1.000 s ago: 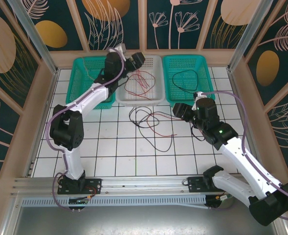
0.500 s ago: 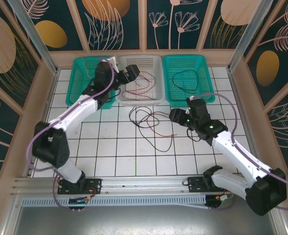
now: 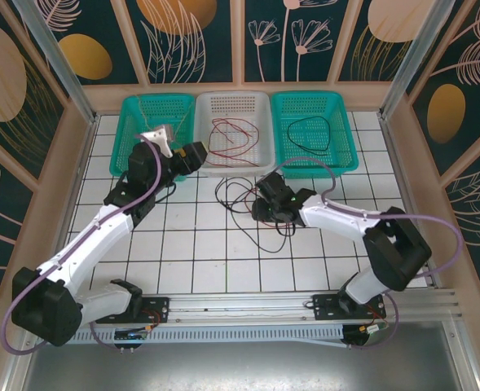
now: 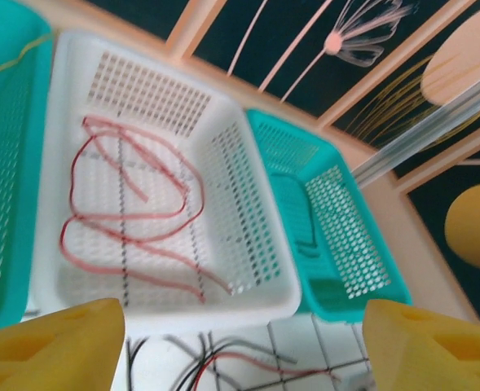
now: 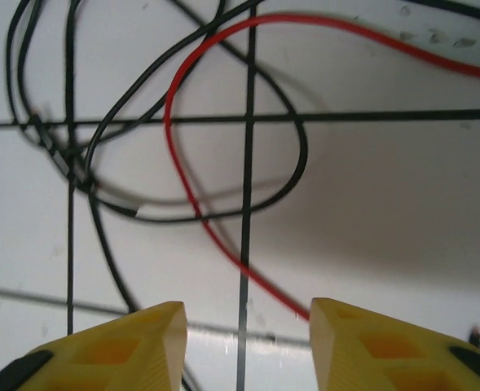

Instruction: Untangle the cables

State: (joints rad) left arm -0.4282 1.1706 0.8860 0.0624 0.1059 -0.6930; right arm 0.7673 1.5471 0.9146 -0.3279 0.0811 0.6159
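While the left gripper [image 4: 240, 326] hangs open facing a white basket [image 4: 248, 228], the right gripper [image 5: 246, 318] hovers unclenched over tangled red and black cables [image 5: 168, 114].

Tangled red and black cables [image 5: 168, 122] lie on the white-tiled table [image 3: 182, 261] ahead of the right gripper's [image 5: 246, 308] jaws, baskets [image 3: 231, 169] beyond.
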